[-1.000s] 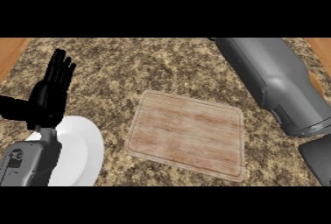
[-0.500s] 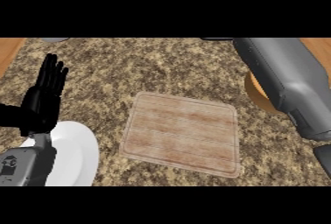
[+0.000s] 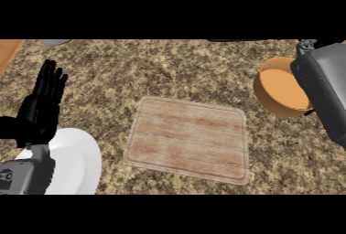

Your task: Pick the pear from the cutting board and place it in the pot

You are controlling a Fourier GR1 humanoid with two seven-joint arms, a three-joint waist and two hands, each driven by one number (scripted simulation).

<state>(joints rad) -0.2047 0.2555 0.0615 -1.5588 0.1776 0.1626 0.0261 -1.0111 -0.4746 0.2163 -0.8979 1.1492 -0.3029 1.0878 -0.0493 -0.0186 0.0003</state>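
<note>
Stone in mottled brown and tan makes up the table (image 3: 169,68), which fills nearly the whole view. A strip of orange-brown wood (image 3: 9,52) borders it at the upper left corner. A pale wooden cutting board (image 3: 188,139) with rounded corners lies flat at the middle, slightly skewed, showing only its streaked grain. A white plate (image 3: 78,164) sits at the lower left, well apart from the board. The left hand (image 3: 37,114) rests above the plate near the left edge, fingers straight and pointing up, holding nothing. An orange pot (image 3: 280,89) stands at the right, partly covered by the grey right forearm (image 3: 327,87); the right hand lies outside the view. Where the pear is cannot be told from this view.
</note>
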